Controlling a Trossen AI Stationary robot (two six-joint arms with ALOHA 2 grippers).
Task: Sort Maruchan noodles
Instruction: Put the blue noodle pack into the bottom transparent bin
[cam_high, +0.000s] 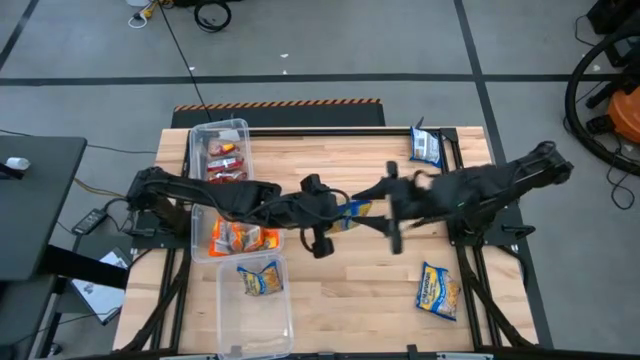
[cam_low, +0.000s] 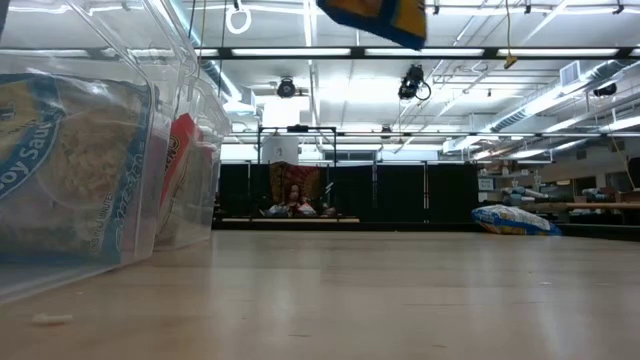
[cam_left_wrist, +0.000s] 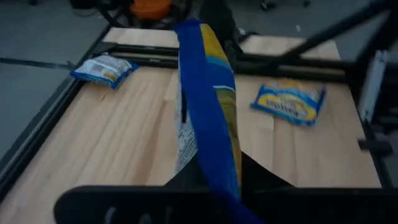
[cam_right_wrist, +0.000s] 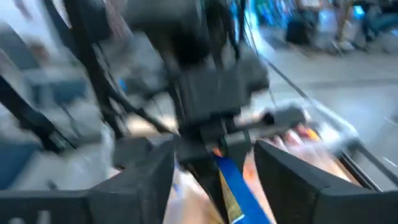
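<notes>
Wooden surface (cam_high: 350, 290), high view: both arms meet over its middle; left end effector (cam_high: 338, 215) pinches a blue-and-yellow packet (cam_high: 352, 211) held above the boards; right end effector (cam_high: 385, 205) just beside that packet, fingers apart.
Clear bins (cam_high: 232, 135): three in a row along the left edge, holding red, orange and blue-and-yellow packets.
Loose packets: one (cam_high: 425, 148) at the far right corner, one (cam_high: 438, 290) near the right edge.
Low view: held packet's lower edge (cam_low: 378, 20) hangs high above the surface; a loose packet (cam_low: 515, 220) lies far right.
Left wrist view: packet (cam_left_wrist: 211, 112) stands edge-on, clamped between closed fingers.
Right wrist view: fingers (cam_right_wrist: 292, 171) spread either side of the blue packet edge (cam_right_wrist: 239, 193), not touching it.
</notes>
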